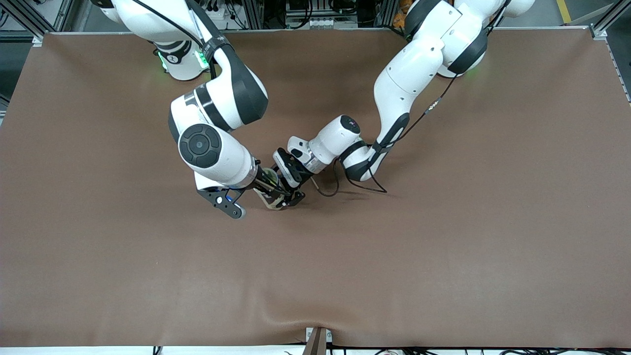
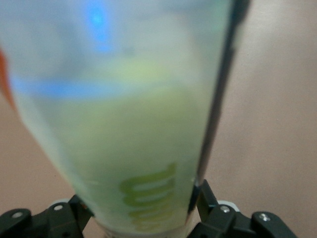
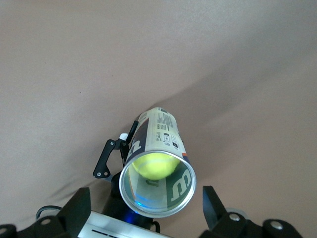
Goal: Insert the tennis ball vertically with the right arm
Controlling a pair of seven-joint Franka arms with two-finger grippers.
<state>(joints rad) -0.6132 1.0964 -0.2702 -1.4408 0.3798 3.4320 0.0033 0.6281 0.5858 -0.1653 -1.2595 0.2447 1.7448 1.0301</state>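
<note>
Ball (image 3: 154, 166) sits inside the clear tube (image 3: 158, 168), seen through the open mouth in the lower middle of the right wrist view; it appears to rest a little below the rim. So, judging by this, the insertion looks done or nearly so.

Right tool (image 3: 146, 210) hangs directly over the tube mouth, its two fingers spread wide on either side of the rim and gripping nothing. Tube's long axis runs roughly along the line of sight from that tool, i.e. close to upright and slightly leaning.

Left tool (image 2: 143, 215) is clamped on the tube low on its body; in the left wrist view the tube fills most of the frame with the fingers at the bottom edge on both sides.

In the front view both tools meet just left of centre on the brown surface (image 1: 443, 246), the tube (image 1: 273, 192) between them.

Right arm is the one above the opening; any next move would be along the tube's axis, straight up and clear.
</note>
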